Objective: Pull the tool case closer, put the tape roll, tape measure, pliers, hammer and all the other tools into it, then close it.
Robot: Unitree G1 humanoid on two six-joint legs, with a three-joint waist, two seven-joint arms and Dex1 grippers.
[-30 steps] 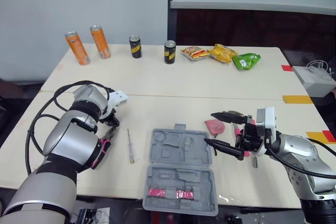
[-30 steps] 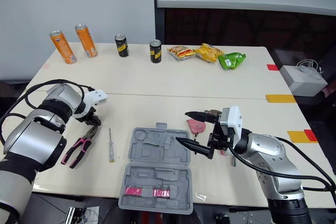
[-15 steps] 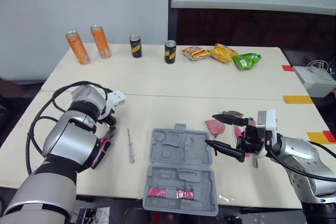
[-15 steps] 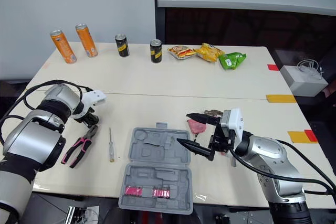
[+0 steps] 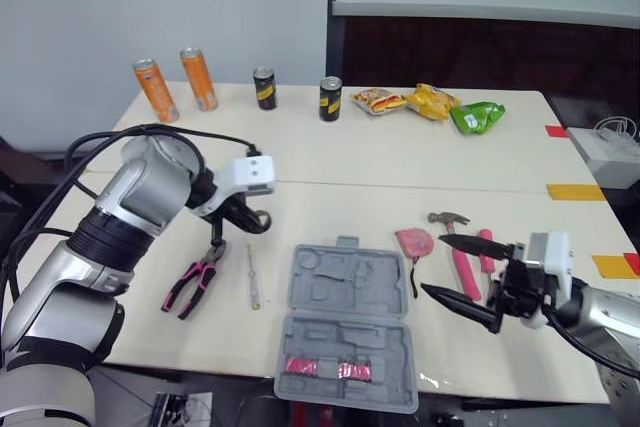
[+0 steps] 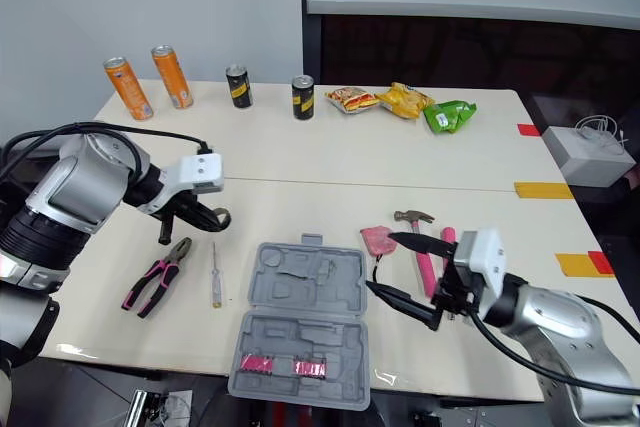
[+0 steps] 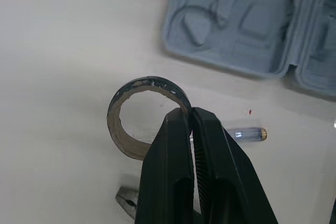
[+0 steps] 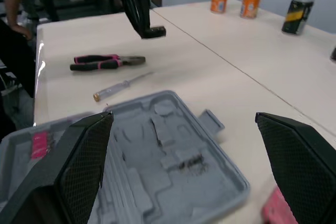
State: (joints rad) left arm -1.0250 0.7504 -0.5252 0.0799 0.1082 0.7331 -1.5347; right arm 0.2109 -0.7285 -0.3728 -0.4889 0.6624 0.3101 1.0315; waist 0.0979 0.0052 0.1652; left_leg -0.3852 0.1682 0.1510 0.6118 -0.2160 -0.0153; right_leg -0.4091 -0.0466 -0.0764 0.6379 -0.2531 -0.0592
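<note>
Over the bare table point(image 5: 330, 202) left of the tool case point(image 5: 345, 327), the left gripper point(image 7: 190, 113) pinches the tape roll point(image 7: 149, 81) by its rim. The right gripper point(image 5: 433, 264) hangs by the case's right edge, fingers wide apart.

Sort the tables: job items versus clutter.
Job: grey plastic tool case, dark tape roll in left end effector, pink-handled pliers, clear-handled screwdriver, pink-handled hammer, pink tape measure.
Clutter: two orange cans, two black cans, three snack bags, white box.
</note>
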